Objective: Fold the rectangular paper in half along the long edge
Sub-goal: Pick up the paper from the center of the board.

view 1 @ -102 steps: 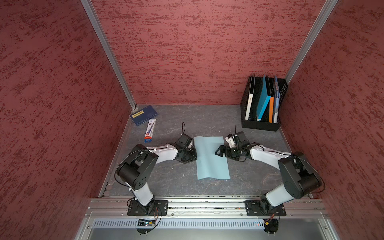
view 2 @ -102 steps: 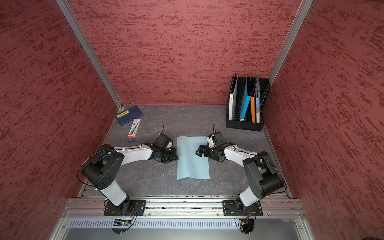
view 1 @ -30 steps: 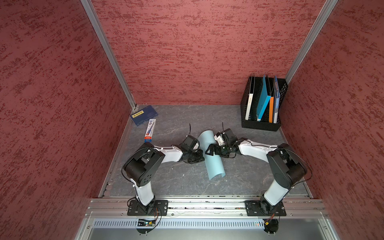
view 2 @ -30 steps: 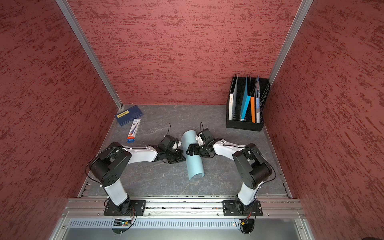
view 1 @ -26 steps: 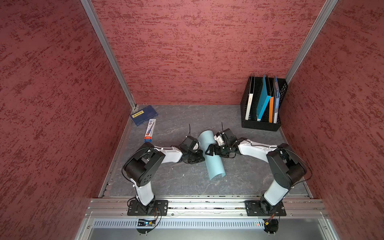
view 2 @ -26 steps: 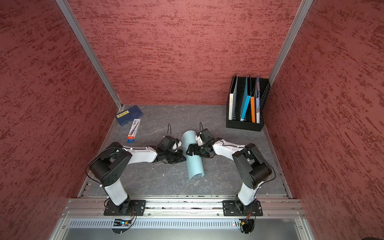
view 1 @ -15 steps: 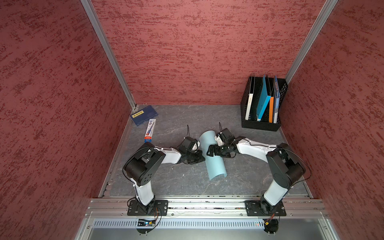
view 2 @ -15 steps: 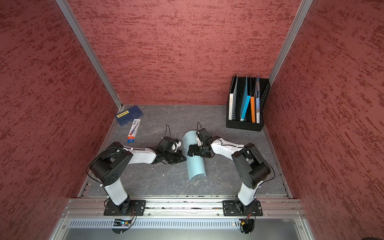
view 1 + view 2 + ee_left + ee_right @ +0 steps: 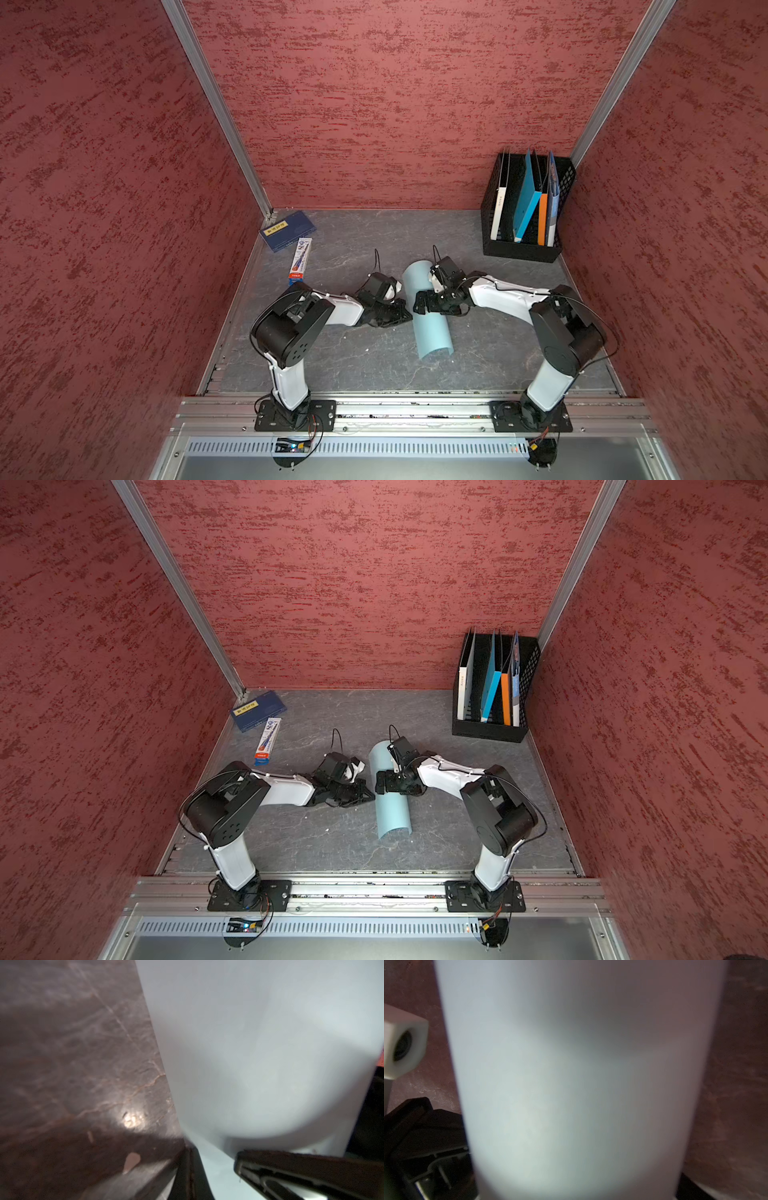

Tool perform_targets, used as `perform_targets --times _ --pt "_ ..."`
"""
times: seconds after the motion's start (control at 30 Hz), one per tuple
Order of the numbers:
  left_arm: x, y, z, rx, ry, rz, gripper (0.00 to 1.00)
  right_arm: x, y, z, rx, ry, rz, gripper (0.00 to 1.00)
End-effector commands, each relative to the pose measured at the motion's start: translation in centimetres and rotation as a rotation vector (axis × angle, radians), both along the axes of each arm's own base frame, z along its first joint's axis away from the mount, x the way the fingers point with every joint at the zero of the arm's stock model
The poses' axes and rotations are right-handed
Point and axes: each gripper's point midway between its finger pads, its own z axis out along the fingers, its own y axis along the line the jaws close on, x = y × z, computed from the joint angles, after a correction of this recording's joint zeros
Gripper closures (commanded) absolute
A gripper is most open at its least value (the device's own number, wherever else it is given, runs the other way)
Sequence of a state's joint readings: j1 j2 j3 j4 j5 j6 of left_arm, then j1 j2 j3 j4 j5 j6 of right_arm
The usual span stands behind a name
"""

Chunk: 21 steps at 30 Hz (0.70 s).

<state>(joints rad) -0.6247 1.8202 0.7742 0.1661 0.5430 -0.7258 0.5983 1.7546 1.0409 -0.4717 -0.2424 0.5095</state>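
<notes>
The rectangular paper (image 9: 432,336) (image 9: 392,812), pale blue, stands bowed up into an arch mid-table. My left gripper (image 9: 407,315) (image 9: 371,796) is shut, with its tips resting at the sheet's left edge (image 9: 214,1151). My right gripper (image 9: 420,305) (image 9: 383,785) reaches across the middle of the arch from the right, jaws wide open, close to the left gripper. In the right wrist view the curved paper (image 9: 571,1084) fills the middle of the frame and hides much of the right fingers. Whether they touch an edge I cannot tell.
A black file holder (image 9: 523,249) with books and a bright blue folder stands at the back right. A navy booklet (image 9: 286,230) and a small carton (image 9: 300,262) lie at the back left. Red walls enclose the table; an aluminium rail (image 9: 395,411) runs along the front.
The sheet lay flat in the oldest frames; the right gripper came left and it now arches. Over the last second the arch and right gripper shifted only slightly. The left gripper stayed.
</notes>
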Motion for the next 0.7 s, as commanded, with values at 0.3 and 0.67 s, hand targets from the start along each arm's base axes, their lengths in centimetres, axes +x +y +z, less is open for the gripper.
perform_targets --times 0.3,0.67 --pt "-0.7 1.3 -2.8 0.050 0.058 0.018 1.00 -2.1 -1.3 -3.6 -0.101 0.109 -0.014 0.01" --pt "-0.8 0.8 -1.8 -0.052 0.022 -0.006 1.00 -2.0 -1.6 -4.7 -0.141 0.125 -0.031 0.01"
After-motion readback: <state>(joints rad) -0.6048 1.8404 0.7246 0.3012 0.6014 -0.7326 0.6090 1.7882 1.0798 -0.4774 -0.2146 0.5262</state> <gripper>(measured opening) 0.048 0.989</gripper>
